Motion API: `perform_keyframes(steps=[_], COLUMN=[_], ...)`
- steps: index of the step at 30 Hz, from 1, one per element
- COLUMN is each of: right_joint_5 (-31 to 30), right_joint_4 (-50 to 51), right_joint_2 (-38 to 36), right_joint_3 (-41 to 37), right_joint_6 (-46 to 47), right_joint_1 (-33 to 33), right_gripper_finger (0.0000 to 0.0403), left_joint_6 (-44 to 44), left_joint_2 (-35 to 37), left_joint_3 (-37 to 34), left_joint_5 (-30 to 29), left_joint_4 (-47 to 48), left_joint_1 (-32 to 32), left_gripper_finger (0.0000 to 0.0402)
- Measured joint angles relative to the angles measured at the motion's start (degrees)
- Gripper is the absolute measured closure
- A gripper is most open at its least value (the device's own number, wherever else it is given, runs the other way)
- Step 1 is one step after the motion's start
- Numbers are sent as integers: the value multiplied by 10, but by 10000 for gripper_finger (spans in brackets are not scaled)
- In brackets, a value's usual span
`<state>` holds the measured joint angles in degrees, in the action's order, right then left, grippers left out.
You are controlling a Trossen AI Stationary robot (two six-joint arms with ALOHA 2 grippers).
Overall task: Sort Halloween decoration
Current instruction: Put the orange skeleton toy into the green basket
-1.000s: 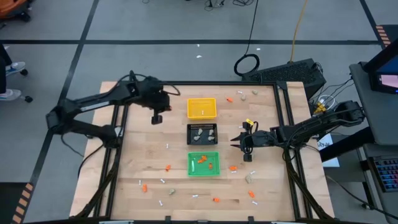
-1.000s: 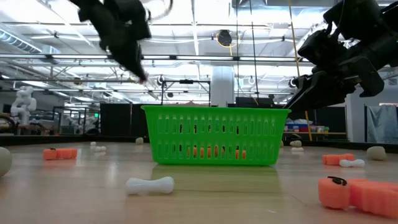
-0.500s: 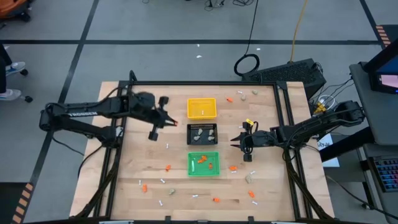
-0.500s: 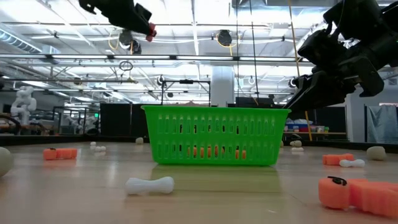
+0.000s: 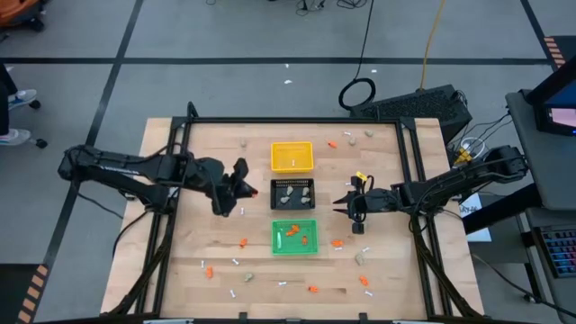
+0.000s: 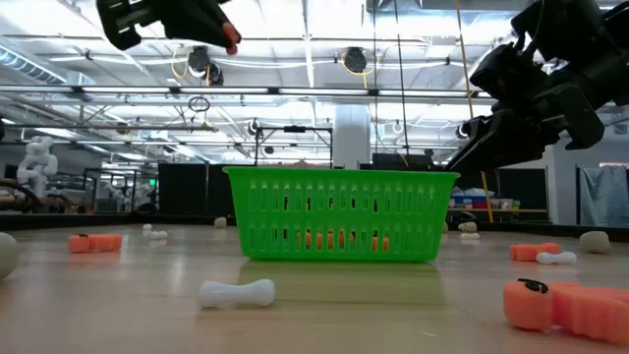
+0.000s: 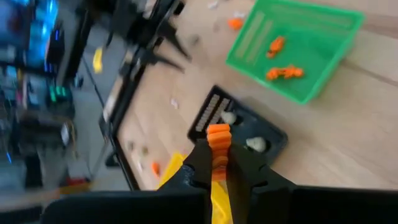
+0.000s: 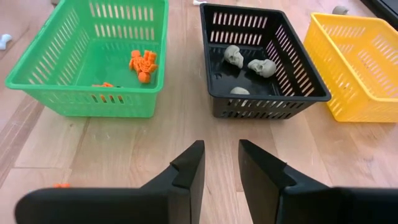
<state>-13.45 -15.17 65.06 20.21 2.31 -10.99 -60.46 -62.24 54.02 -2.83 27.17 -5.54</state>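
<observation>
My left gripper (image 5: 250, 190) hangs above the table just left of the black tray (image 5: 293, 193), shut on an orange bit (image 7: 218, 133). The green tray (image 5: 294, 236) holds orange bits (image 8: 143, 63), and the black tray (image 8: 264, 56) holds beige-grey lumps (image 8: 234, 56). The yellow tray (image 5: 292, 156) stands beyond them. My right gripper (image 8: 221, 163) hovers open to the right of the trays, pointing at them, with nothing between its fingers. Loose orange bits, white sticks and lumps lie about the table. My left gripper pinches the orange bit between its two fingertips (image 7: 202, 155), and the bit's end (image 7: 218, 130) sticks out past them. The fingers slant down toward the table's right side. The bit is lifted clear of the table.
Loose pieces lie near the front edge: orange bits (image 5: 243, 242) (image 5: 311, 289), a white stick (image 5: 236, 262), a lump (image 5: 360, 258). More lie at the far right (image 5: 369, 133). In the low view a white stick (image 6: 237, 292) and orange bits (image 6: 565, 305) lie on the table. Black frame rails (image 5: 171, 180) run along the table's sides.
My left gripper has swung from the far left part of the table toward the near edge and the black tray. It has risen and rolled about its own axis, staying shut on the orange bit, which stays clear of the table.
</observation>
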Motion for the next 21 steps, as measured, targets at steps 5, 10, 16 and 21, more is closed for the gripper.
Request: perform_keyframes(steps=[5, 10, 16, 21], right_joint_5=[0, 0, 0, 0], right_joint_4=[0, 0, 0, 0], right_joint_2=[0, 0, 0, 0], right_joint_3=[0, 0, 0, 0], right_joint_6=[0, 0, 0, 0], right_joint_1=[0, 0, 0, 0], right_gripper_finger=[316, 316, 316, 316], left_joint_6=[-65, -167, -201, -214], left_joint_2=[0, 0, 0, 0], left_joint_3=[0, 0, 0, 0], left_joint_5=[8, 8, 8, 9], left_joint_4=[-28, -38, -50, -58], left_joint_1=[-20, -30, -32, -32], left_gripper_finger=[386, 386, 386, 385])
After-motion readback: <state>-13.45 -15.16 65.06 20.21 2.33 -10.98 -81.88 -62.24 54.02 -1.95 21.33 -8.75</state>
